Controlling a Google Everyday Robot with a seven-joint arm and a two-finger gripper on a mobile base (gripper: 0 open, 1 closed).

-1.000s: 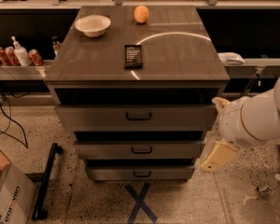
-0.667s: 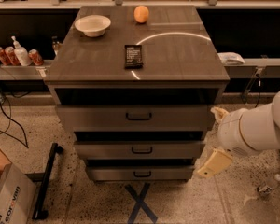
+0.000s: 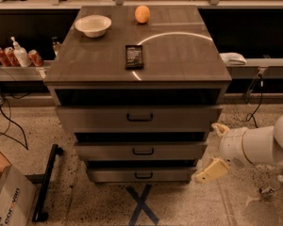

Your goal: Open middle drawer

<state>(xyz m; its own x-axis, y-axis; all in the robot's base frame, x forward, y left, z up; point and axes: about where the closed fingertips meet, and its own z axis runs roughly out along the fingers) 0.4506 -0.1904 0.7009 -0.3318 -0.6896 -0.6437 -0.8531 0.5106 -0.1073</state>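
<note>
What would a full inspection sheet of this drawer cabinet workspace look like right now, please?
Surface: cabinet top, grey-brown, with a bright curved glare mark.
Job's things: middle drawer appears shut; its loop handle is untouched.
Clutter: white bowl, orange and dark flat packet on the top.
Grippers: gripper open and empty, at the cabinet's right side, level with the middle drawer, away from the handle.
Cables: black cable on the floor at left; second cable hanging at right.
Surroundings: pump bottle and cans on the left shelf; cardboard box; blue tape cross on the floor.
</note>
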